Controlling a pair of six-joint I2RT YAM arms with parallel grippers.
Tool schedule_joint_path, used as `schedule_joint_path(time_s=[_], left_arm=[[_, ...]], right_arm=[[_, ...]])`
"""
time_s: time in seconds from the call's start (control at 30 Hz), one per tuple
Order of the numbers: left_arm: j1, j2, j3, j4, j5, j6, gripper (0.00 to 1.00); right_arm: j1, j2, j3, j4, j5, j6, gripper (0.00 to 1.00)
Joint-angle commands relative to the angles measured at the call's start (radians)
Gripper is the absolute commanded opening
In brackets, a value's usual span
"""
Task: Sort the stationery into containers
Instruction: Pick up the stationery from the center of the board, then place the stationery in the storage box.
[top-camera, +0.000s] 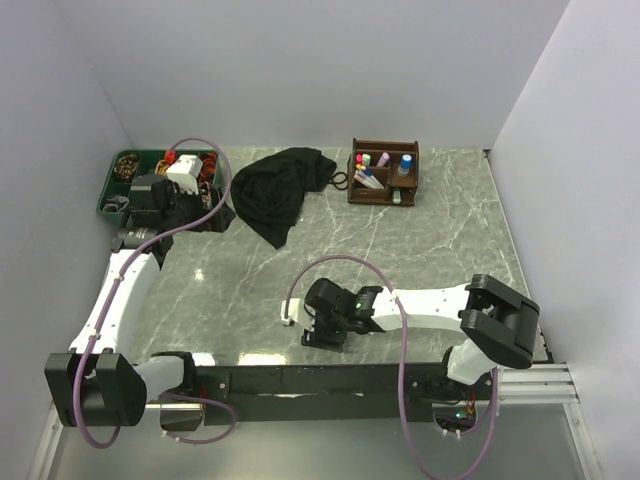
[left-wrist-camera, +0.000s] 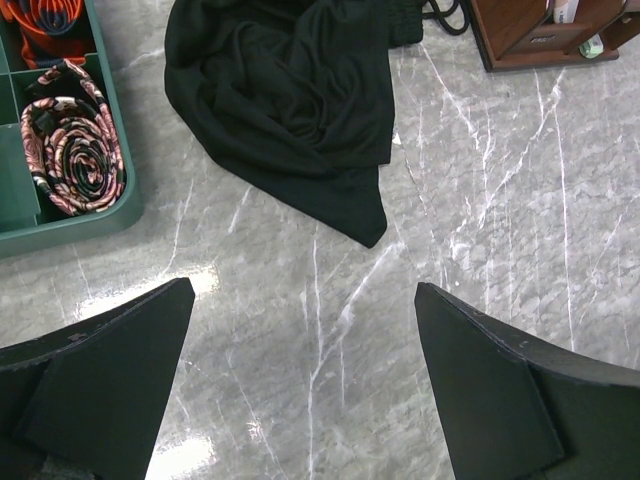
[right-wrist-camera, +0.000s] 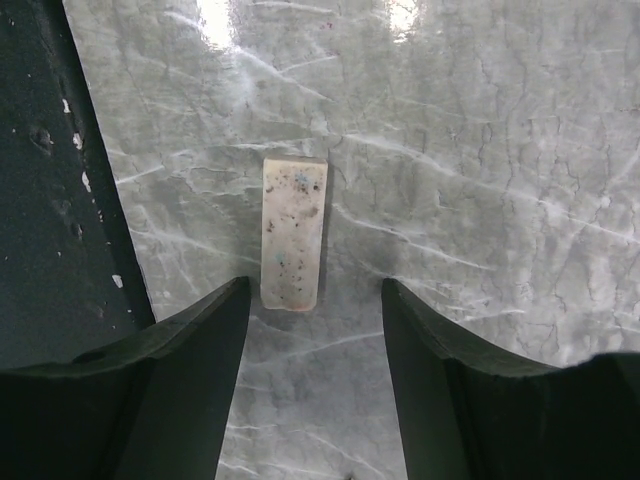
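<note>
At the table's near edge, the right gripper (right-wrist-camera: 315, 285) stands open and empty. The near end of the off-white eraser (right-wrist-camera: 293, 232) lies flat between its fingertips, close to one finger. Closing this far off-centre may twist the eraser or flick it away. Farther back, the left gripper (left-wrist-camera: 305, 285) hangs open and empty beside the green tray (left-wrist-camera: 70, 225). The wooden organiser (top-camera: 375, 193) stands farthest.

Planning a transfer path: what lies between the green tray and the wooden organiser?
A crumpled black cloth lies between the green tray and the wooden organiser; the top view shows it best.
</note>
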Motion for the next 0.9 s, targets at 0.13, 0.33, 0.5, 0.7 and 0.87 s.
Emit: schedule_joint_path(time_s=[0.13, 0.33, 0.5, 0.7, 0.87], left_arm=[[0.004, -0.023, -0.011, 0.030, 0.000, -0.014, 1.00], [0.002, -0.024, -0.009, 0.024, 0.005, -0.011, 0.99], [0.004, 0.012, 0.024, 0.002, 0.020, -0.001, 0.99], [0.002, 0.141, 0.132, -0.039, 0.067, -0.014, 0.99], [0.004, 0.251, 0.247, -0.042, 0.071, -0.027, 0.99]], right_arm=[[0.013, 0.009, 0.043, 0.024, 0.005, 0.004, 0.51], [-0.001, 0.000, 0.047, 0.019, -0.016, 0.007, 0.33], [-0.099, -0.116, 0.073, -0.007, 0.002, 0.050, 0.27], [-0.373, -0.199, 0.161, -0.072, 0.010, 0.145, 0.24], [-0.638, -0.216, 0.161, -0.053, 0.030, 0.224, 0.25]])
